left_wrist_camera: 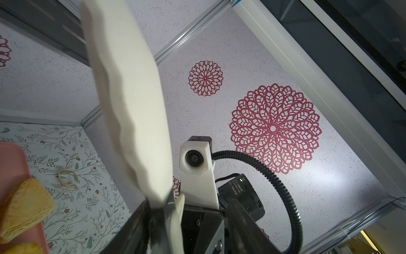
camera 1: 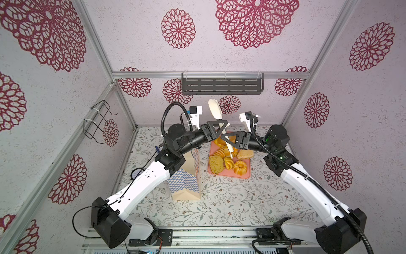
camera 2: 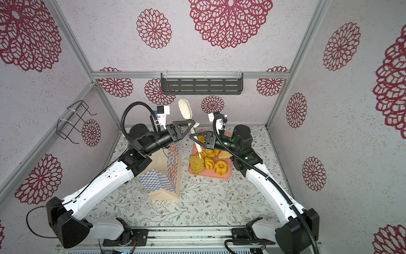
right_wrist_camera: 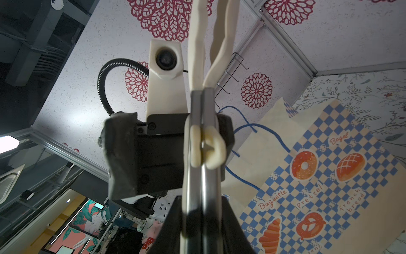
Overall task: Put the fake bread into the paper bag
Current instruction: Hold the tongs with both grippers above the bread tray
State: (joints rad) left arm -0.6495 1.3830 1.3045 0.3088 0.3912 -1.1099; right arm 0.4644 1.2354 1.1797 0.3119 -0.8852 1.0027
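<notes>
**Two-arm cell, seen from above and from both wrists.**

The paper bag has a blue-and-white checkered face printed in orange with "Bagel", "Baguette", "Pretzel", "french bread" and a cut-off word ending in "sant". Four drawings sit among the words: a sprinkled ring, a scored round loaf, a croissant and a pretzel. Beside this face are a plain cream paper panel and thin blue cord handles.

In both top views the bag stands upright on the floral-print surface. It is partly under the left arm and just beside the pink tray.

The fake bread lies on that tray. At least six golden-yellow pieces can be counted, among them one green-speckled flat slice, one ring bun, one triangular sandwich and several ridged rolls. The grippers hide the tray's far end.

One pair of tongs has matte cream scalloped heads on two brushed-metal arms. It hangs tilted above the tray, heads uppermost.

- **Right gripper:** the right gripper is clamped on the metal arms, pressing them together.
- **Left gripper:** the left gripper brackets the tongs nearer the heads. In the left wrist view its jaws stand apart, released.

One tan rubber band lies on the surface near the tray.
</notes>
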